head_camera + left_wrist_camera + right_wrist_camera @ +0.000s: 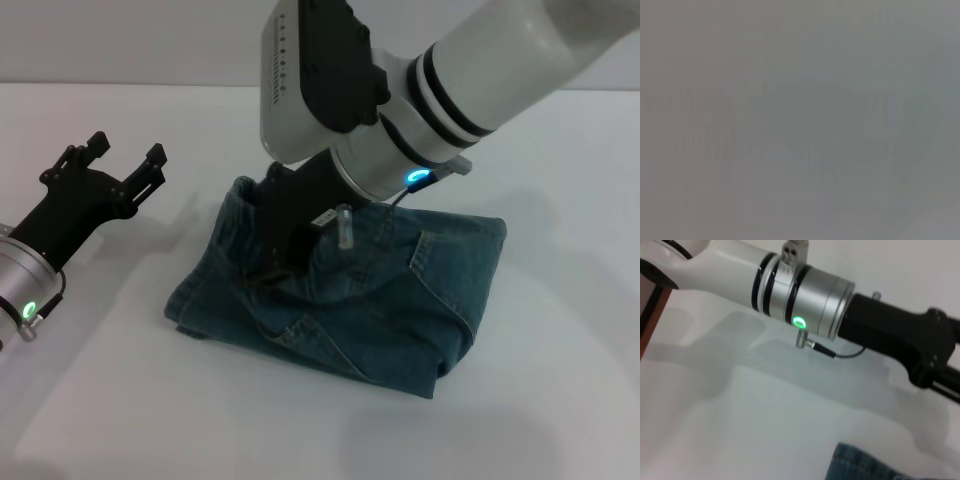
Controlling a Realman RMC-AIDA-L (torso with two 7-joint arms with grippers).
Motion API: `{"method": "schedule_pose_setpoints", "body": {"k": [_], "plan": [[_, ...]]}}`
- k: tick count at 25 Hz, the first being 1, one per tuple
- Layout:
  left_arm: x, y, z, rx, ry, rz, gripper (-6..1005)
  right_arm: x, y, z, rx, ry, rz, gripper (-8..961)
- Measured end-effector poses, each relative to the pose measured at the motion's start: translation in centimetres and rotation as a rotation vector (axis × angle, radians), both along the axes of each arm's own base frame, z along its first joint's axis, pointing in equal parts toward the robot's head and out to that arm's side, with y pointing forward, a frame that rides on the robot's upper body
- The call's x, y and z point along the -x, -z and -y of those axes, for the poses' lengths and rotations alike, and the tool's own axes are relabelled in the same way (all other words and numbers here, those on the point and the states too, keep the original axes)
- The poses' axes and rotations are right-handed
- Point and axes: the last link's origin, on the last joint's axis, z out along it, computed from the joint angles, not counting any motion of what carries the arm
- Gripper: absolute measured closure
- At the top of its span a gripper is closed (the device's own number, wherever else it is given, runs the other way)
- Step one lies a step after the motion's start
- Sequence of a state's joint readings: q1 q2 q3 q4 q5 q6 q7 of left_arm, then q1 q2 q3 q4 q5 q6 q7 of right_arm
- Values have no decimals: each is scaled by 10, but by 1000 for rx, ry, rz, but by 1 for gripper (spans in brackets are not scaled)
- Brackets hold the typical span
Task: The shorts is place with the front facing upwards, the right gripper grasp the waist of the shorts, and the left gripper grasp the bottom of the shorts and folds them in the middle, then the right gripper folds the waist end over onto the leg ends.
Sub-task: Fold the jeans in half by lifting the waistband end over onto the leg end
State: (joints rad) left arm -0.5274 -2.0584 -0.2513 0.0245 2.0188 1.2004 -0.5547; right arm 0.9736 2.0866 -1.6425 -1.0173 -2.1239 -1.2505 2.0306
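Note:
The blue-green denim shorts (pixel 400 300) lie folded into a compact bundle in the middle of the white table (pixel 560 400). A gathered waist edge (pixel 240 200) shows at the bundle's far left corner. My right gripper (pixel 275 265) reaches down from above and hovers over the denim just beside that edge, its tips part open above the cloth. The leg ends are hidden in the fold. My left gripper (pixel 125 152) hovers open and empty to the left of the shorts, apart from them. In the right wrist view a denim corner (pixel 865 465) shows beneath the left arm's wrist (pixel 810 300).
The right arm's white forearm (pixel 480 70) crosses above the back of the shorts. The left wrist view shows only flat grey. A brown edge (pixel 650 315) borders the table in the right wrist view.

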Motion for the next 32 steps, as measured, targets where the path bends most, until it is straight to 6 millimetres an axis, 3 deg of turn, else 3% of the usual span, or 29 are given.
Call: {"method": "schedule_pose_setpoints", "body": {"k": [18,32], "plan": [[8,-9,-5,-67,-46,-41,184,11,-2,8,-77,-114,-72,460],[11,-15,-7,-88,-61,-44,183,-7,-8,4,-130,-114,120,460]]}}
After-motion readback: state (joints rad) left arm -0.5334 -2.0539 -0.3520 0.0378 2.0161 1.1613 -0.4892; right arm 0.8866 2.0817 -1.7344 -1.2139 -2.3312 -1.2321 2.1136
